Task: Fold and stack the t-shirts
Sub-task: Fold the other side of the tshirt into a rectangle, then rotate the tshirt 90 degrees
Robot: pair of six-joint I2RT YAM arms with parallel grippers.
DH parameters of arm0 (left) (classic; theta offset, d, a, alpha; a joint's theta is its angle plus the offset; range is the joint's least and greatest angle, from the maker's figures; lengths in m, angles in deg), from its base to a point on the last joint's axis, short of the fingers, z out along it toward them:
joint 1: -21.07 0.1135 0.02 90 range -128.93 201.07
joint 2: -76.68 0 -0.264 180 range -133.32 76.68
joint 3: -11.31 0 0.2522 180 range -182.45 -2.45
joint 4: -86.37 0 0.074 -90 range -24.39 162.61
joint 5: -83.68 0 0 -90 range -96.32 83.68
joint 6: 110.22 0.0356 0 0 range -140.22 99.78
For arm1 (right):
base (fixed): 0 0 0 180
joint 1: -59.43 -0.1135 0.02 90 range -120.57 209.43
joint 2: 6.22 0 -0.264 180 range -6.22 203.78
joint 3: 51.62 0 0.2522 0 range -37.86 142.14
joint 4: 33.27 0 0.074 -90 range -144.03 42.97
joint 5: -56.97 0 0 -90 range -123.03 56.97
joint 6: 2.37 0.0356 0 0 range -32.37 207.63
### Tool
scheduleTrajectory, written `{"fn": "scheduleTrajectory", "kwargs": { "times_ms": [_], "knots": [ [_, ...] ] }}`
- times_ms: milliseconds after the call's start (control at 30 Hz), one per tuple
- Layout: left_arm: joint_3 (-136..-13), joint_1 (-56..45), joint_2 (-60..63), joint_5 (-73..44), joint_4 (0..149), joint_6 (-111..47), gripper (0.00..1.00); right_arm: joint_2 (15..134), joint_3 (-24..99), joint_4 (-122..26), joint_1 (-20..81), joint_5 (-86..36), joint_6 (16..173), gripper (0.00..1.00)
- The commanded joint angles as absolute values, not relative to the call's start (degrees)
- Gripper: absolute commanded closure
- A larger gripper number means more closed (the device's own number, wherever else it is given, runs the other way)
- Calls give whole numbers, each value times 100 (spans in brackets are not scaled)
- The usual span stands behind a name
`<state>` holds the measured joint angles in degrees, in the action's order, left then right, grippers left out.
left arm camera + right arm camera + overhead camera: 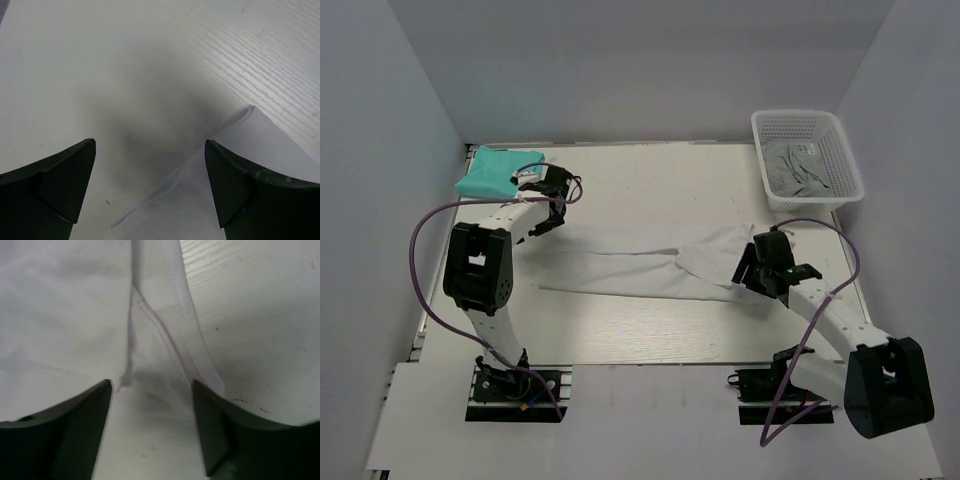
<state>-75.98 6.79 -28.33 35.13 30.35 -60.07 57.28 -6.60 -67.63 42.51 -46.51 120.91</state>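
Note:
A white t-shirt (650,270) lies in a long narrow folded strip across the middle of the table. A folded teal t-shirt (496,171) lies at the far left corner. My left gripper (533,233) is open and empty just above the strip's left end; the left wrist view shows a corner of the white cloth (240,175) under the right finger. My right gripper (748,272) is open at the strip's right end; the right wrist view shows a hemmed edge and seam of the white shirt (165,335) between its fingers.
A white mesh basket (806,160) with grey cloth inside stands at the far right. White walls enclose the table on three sides. Purple cables loop beside both arms.

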Motion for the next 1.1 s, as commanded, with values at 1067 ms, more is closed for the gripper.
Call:
{"fn": "scheduleTrajectory", "kwargs": {
  "times_ms": [1067],
  "knots": [
    [-5017, -978, -851, -3030, 3517, -5733, 0, 13394, 7196, -6313, 4616, -372, 10696, 10]
  ]
}}
